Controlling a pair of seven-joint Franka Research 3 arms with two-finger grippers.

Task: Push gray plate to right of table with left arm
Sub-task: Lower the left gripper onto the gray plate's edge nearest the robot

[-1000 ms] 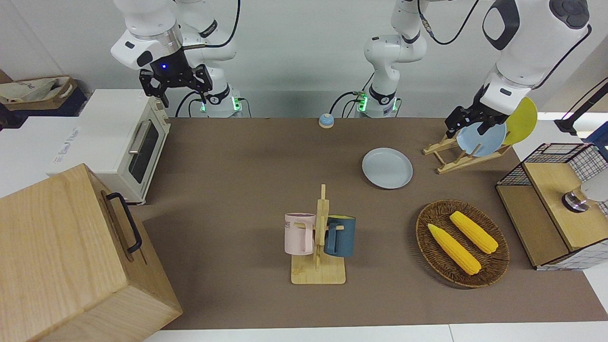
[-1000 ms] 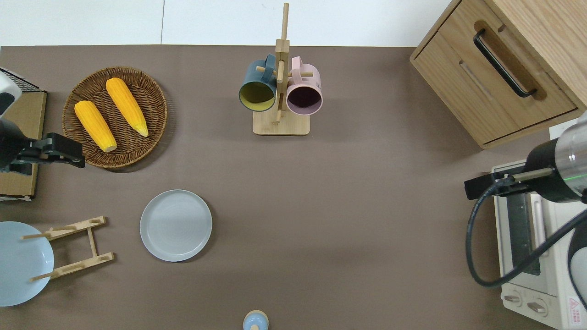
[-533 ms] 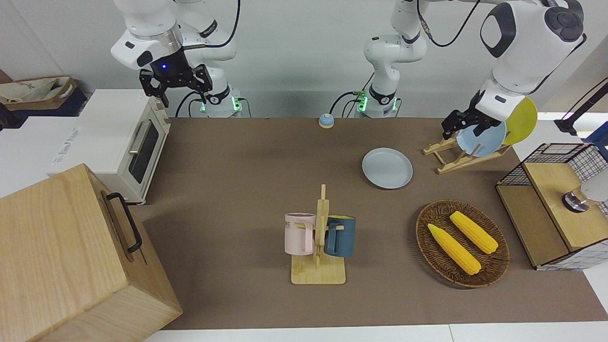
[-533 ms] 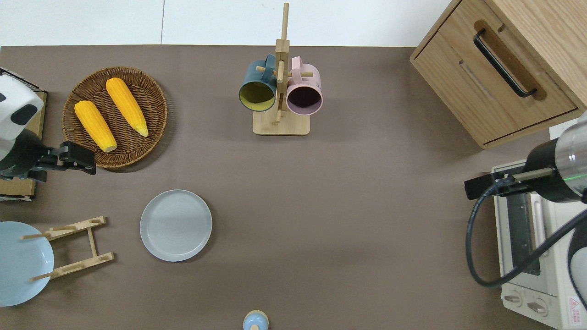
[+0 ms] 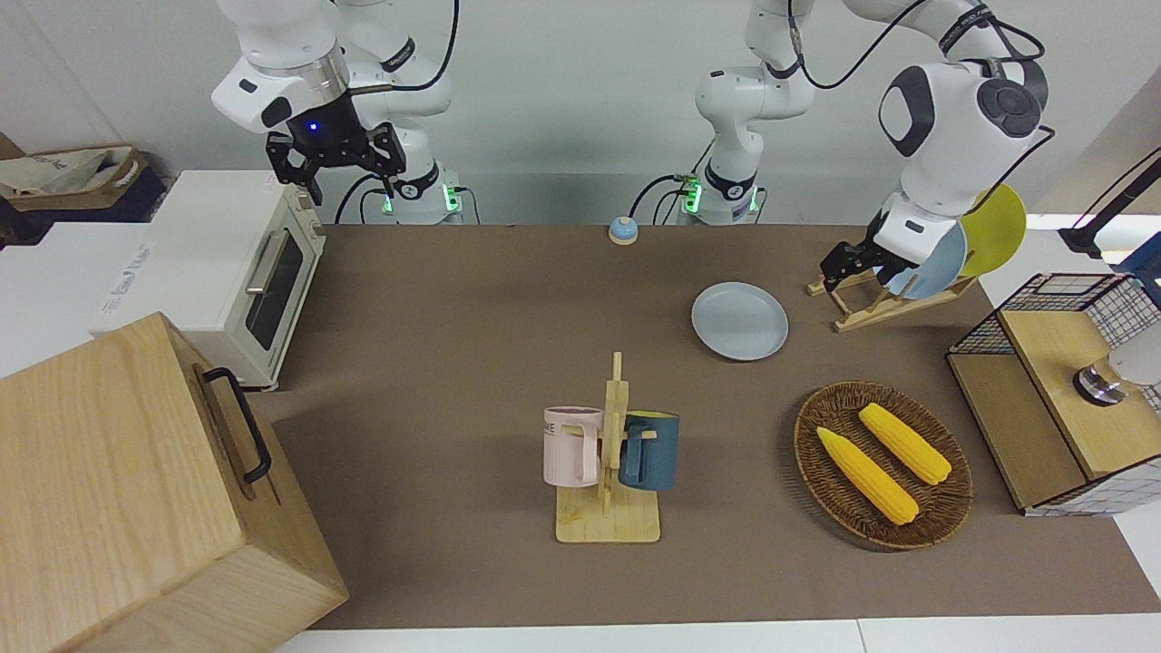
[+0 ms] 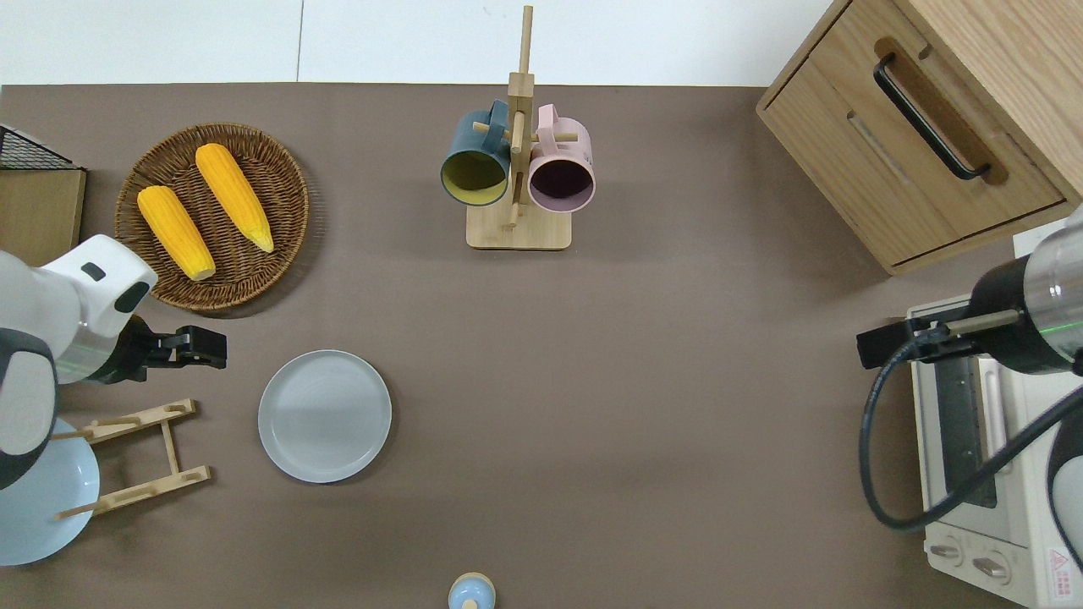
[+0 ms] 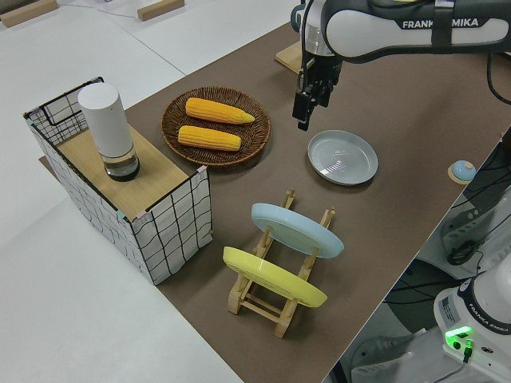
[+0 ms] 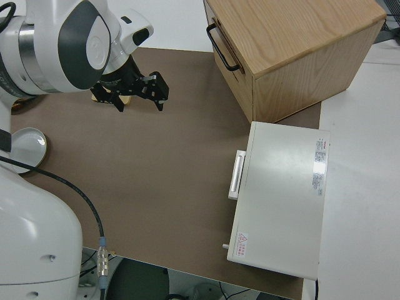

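The gray plate [image 5: 739, 320] lies flat on the brown table [image 5: 472, 299], between the corn basket and the robots; it also shows in the overhead view [image 6: 325, 416] and the left side view [image 7: 342, 157]. My left gripper [image 6: 211, 348] hangs over bare table between the basket and the wooden dish rack, a short gap from the plate's rim on the side toward the left arm's end of the table. It is open and empty, and does not touch the plate. My right gripper [image 5: 336, 161] is parked, open and empty.
A wicker basket [image 6: 279, 169] holds two corn cobs. A wooden dish rack [image 6: 96, 432] holds a light-blue plate [image 7: 297, 230] and a yellow plate [image 7: 275, 278]. A mug tree [image 6: 518, 161], a wooden box [image 6: 931, 127], a toaster oven [image 5: 240, 272], a wire shelf [image 5: 1052, 399] and a small bell [image 6: 471, 592] also stand on the table.
My left gripper has swung from the wire shelf's edge past the basket toward the gray plate. The plate and the right arm have not moved.
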